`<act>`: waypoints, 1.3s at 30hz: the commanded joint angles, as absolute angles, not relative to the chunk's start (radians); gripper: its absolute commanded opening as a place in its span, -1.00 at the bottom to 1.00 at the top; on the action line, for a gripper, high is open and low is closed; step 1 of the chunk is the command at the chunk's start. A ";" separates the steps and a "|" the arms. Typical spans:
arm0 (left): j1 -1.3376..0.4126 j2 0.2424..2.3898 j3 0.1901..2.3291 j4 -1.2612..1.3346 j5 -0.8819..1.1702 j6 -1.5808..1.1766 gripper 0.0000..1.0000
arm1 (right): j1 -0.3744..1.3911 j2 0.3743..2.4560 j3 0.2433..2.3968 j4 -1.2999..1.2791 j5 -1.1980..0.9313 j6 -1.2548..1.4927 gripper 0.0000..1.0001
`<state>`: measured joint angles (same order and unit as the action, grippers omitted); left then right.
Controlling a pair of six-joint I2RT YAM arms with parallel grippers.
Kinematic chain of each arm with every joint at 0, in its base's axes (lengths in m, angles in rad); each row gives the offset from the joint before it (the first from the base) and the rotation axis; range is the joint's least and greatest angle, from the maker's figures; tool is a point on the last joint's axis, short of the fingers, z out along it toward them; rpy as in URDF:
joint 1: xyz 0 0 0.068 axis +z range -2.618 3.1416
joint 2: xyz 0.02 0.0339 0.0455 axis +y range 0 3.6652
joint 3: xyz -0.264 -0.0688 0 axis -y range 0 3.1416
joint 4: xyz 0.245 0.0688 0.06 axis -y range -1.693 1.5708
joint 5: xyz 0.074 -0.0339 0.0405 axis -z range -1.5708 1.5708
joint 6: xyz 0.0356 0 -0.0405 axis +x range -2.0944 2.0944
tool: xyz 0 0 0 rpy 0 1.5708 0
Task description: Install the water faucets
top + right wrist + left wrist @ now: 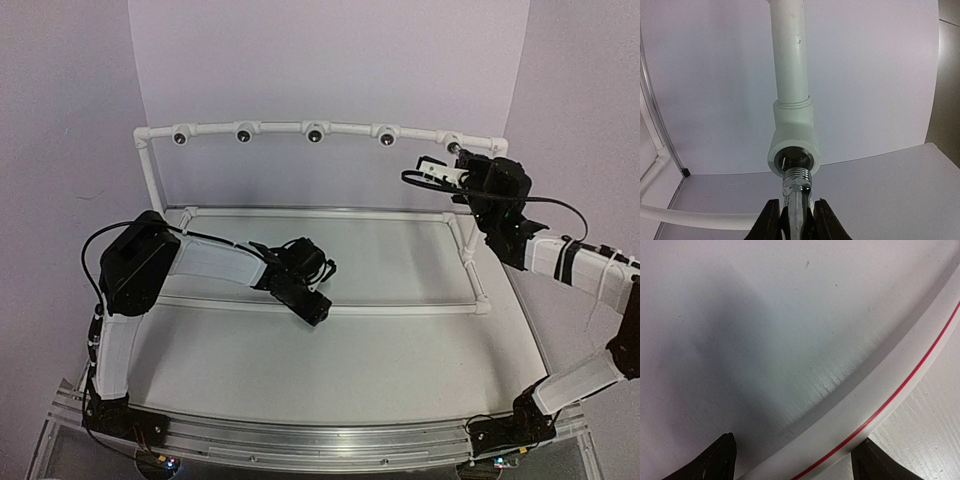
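Right gripper (795, 220) is clamped on a faucet (796, 192), threads right at the fitting (794, 157) just ahead. I'd keep it dead straight, then twist.

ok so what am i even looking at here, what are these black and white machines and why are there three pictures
These are two robot arms bolted at the near edge of a white table. The wide picture comes from a fixed camera above and behind them; the other two come from small cameras on each arm's wrist.

On the table stands a white pipe frame whose top bar carries a row of round fittings with dark threaded holes.

The right arm's tool is shut on a shiny metal water faucet and holds its threaded end right at the mouth of the end fitting, ready for screwing in.

The left arm's tool hangs low over the table, open and holding nothing. Its camera sees only the tabletop and a frame pipe with a red stripe between its black fingertips.
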<state>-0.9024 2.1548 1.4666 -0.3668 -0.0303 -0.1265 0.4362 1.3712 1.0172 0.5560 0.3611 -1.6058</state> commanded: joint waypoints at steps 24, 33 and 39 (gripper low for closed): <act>-0.960 2.218 1.307 -0.420 -0.096 -0.086 -0.88 | 0.431 1.345 1.100 0.339 0.316 -1.428 -1.00; -0.960 2.221 1.255 -0.364 -0.092 -0.002 -1.00 | 0.432 1.355 1.122 0.384 0.357 -1.465 -1.00; -0.961 2.225 1.253 -0.349 -0.053 -0.042 -1.00 | 0.433 1.358 1.089 0.556 0.365 -1.520 -1.00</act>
<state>-0.9413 2.1124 1.3327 -0.1715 -0.1085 -0.0059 0.4362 1.3735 1.0679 0.3687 0.3397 -1.4899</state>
